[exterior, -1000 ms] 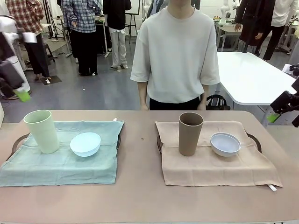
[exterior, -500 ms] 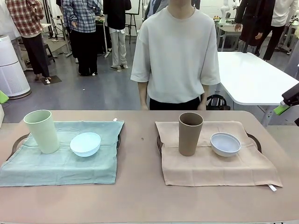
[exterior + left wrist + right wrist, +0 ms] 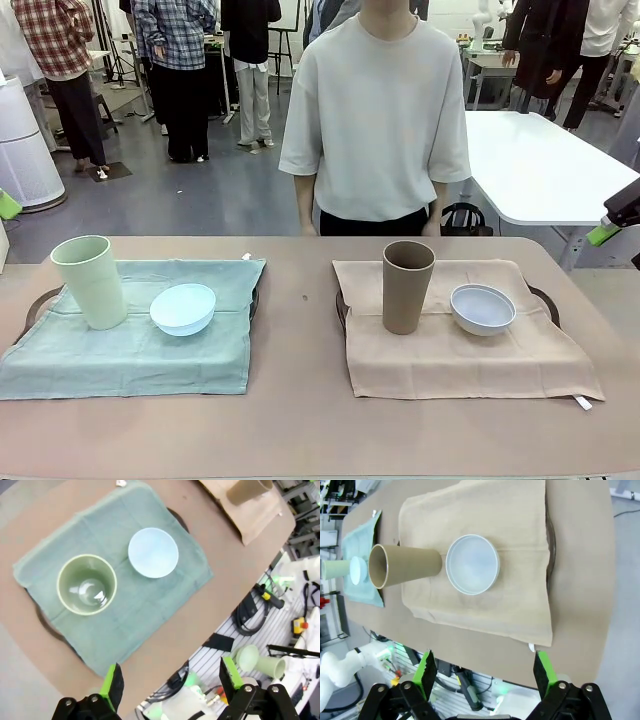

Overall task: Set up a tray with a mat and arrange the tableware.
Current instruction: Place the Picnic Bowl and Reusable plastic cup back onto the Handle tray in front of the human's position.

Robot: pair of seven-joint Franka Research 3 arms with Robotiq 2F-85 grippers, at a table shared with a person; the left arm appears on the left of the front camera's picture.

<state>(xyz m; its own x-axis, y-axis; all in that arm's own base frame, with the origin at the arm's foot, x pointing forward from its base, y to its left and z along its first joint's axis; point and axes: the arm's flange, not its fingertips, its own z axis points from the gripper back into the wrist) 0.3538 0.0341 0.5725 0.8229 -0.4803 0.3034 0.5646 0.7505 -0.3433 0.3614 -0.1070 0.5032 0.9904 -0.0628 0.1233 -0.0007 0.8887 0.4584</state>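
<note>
Both settings look complete; little appears left to do. Left: green mat (image 3: 135, 335), soft woven cloth, covers a dark oval tray (image 3: 38, 300). On it stand the green tumbler (image 3: 90, 282), tapered, matte, and just beside it the blue bowl (image 3: 183, 308), smooth, round. Right: tan mat (image 3: 465, 350) over a second tray (image 3: 545, 300) carries the brown tumbler (image 3: 407, 287) and white bowl (image 3: 483, 308), near each other. Left gripper (image 3: 167, 682) and right gripper (image 3: 482, 672) hang high above the table, jaws wide, empty.
</note>
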